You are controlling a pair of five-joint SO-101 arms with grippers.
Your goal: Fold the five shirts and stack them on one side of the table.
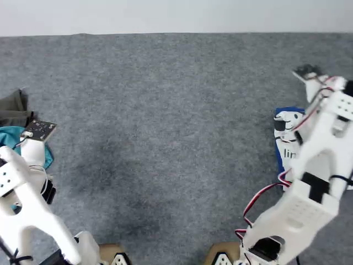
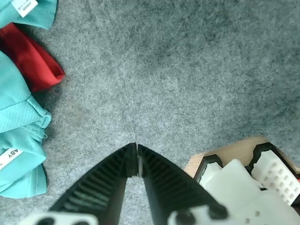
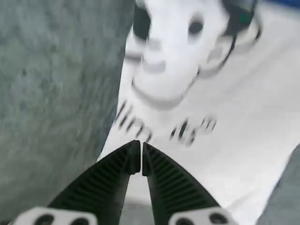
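Left gripper (image 2: 137, 152): jaws together on nothing, over the bare grey table (image 2: 187, 70), just beside the teal shirt (image 2: 18, 122) and red shirt (image 2: 35, 63) heaped on the left side. Right gripper (image 3: 141, 151): jaws together with no cloth visibly between them, over the white printed shirt (image 3: 225, 122) on the right side. Risk, as judged: a grab into the heap may lift two shirts at once; open room: the whole middle of the table, between the arms.
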